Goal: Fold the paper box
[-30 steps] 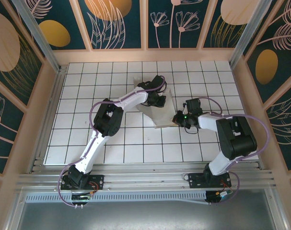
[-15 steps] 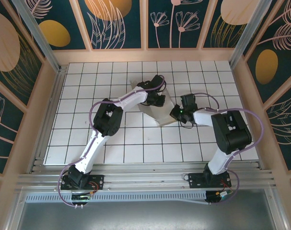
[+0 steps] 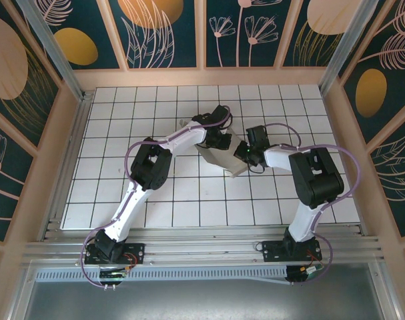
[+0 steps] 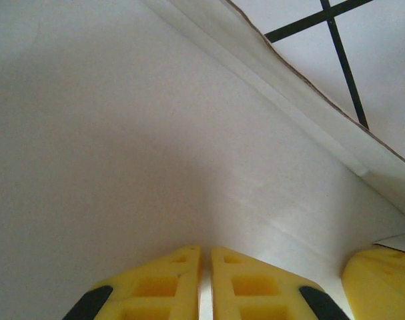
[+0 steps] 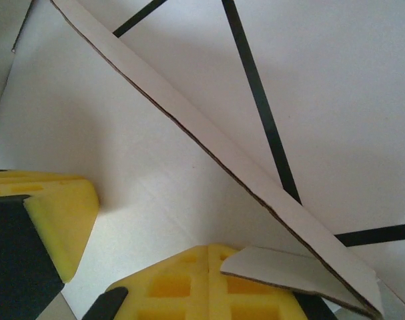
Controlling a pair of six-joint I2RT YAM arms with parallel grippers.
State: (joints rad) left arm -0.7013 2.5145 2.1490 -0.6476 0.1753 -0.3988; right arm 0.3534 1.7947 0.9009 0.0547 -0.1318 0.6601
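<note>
The box (image 3: 226, 162) lies between the arms: left tool (image 4: 206, 257), all but closed, on its left panel; right tool (image 5: 209, 257), closed, against the right flap.

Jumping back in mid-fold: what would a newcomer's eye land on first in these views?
Both arms meet in the middle of the gridded table over the paper box, the left gripper and right gripper almost nose to nose. In the wrist views, shut yellow fingers sit against white cardboard, and a raised flap edge cuts diagonally across the frame.
</note>
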